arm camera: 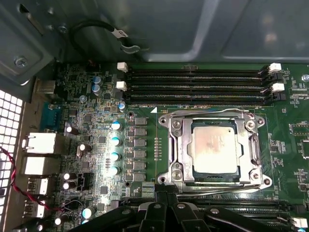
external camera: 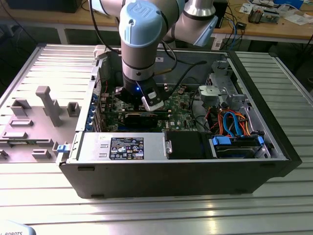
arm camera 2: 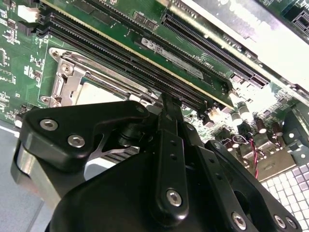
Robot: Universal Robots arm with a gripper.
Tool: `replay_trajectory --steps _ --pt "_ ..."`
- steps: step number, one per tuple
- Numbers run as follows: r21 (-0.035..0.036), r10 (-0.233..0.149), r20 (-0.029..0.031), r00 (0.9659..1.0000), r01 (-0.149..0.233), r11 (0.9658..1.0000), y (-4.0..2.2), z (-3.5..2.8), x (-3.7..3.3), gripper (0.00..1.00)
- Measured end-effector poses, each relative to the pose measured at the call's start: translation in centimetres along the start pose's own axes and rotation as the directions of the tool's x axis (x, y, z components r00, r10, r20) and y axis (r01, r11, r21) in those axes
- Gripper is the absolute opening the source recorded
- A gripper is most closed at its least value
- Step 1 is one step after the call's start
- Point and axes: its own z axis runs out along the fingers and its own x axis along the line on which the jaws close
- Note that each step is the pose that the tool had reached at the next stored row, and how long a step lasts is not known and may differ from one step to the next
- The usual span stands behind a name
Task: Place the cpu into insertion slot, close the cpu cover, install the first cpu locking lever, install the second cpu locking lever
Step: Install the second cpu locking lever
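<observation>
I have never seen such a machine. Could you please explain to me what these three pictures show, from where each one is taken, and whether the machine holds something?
The exterior view shows a robot arm with blue joint caps reaching down into an open computer case that lies on a ribbed metal table. The two other pictures come from cameras mounted near the arm's wrist, so they look closely at the green motherboard inside the case.

In the first wrist view, the cpu sits in the insertion slot, and the cpu cover, a silvery frame, lies closed around it. The long black memory slots run beside it. The gripper hangs just beside the socket. Nothing is visible in its grip, and its fingers are shut.
</observation>
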Motion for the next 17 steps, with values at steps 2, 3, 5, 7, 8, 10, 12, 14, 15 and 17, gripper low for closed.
replay_trajectory --steps 2,3,5,7,8,10,12,14,15,17 --pt "-0.0066 0.0 0.0002 1.0 0.0 1.0 -0.02 0.12 -0.01 0.11" --pt "-0.0102 0.0 0.0002 1.0 0.0 0.9999 -0.03 0.15 -0.01 0.11" --pt "-0.0176 -0.001 0.0002 1.0 0.001 0.9998 -0.04 0.19 -0.01 0.11" --pt "-0.0271 -0.001 0.0004 1.0 0.001 0.9996 -0.05 0.24 -0.01 0.11" --pt "-0.0317 -0.001 0.0005 1.0 0.001 0.9995 -0.07 0.32 -0.01 0.11" --pt "-0.0361 -0.001 -0.0002 1.0 0.001 0.9993 -0.16 0.65 -0.01 0.11" --pt "-0.041 -0.001 0.0014 1.0 0.001 0.9992 -0.21 0.95 -0.04 0.11" --pt "-0.0428 -0.001 0.0005 1.0 0.001 0.9991 -0.25 1.05 -0.04 0.11" --pt "-0.0419 -0.001 0.0005 1.0 0.001 0.9991 -0.24 1.05 -0.04 0.11" --pt "-0.0378 -0.001 0.0009 1.0 0.001 0.9993 -0.14 0.55 -0.03 0.11"
